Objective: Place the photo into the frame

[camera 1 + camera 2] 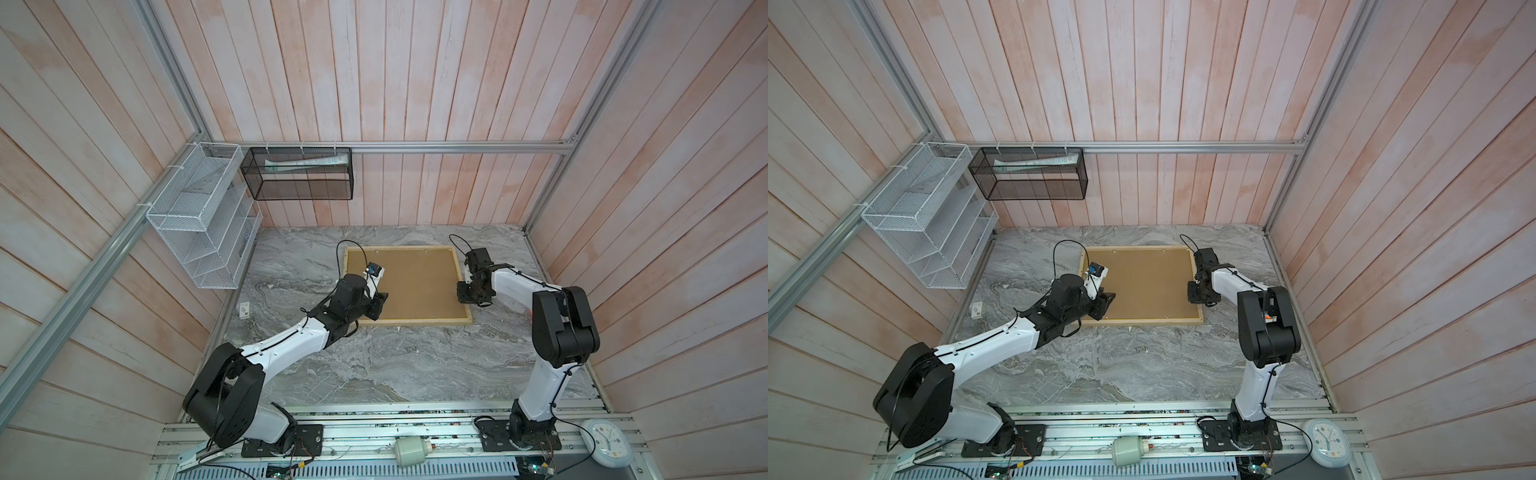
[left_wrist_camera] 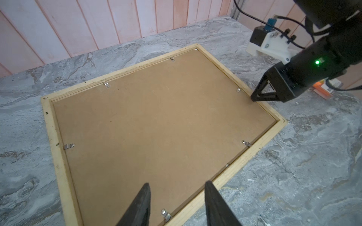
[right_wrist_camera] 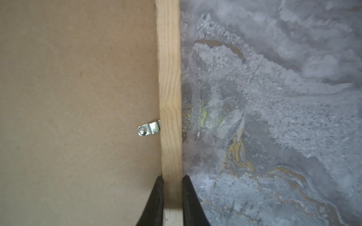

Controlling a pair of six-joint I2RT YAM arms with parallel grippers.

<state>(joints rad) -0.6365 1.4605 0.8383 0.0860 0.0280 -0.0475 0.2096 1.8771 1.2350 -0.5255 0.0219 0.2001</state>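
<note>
The frame lies face down on the marble table, its brown back and metal clips up, seen in both top views. The photo is out of view. My left gripper hovers open over the frame's near left part, with a clip and the wooden rail between its fingers but nothing gripped. My right gripper is shut on the frame's right rail, one finger on the back board side and one on the table side. A clip sits just ahead of it.
A white wire rack and a black mesh basket hang on the back left walls. A small white card lies at the table's left edge. A clock and a pale cylinder rest on the front rail.
</note>
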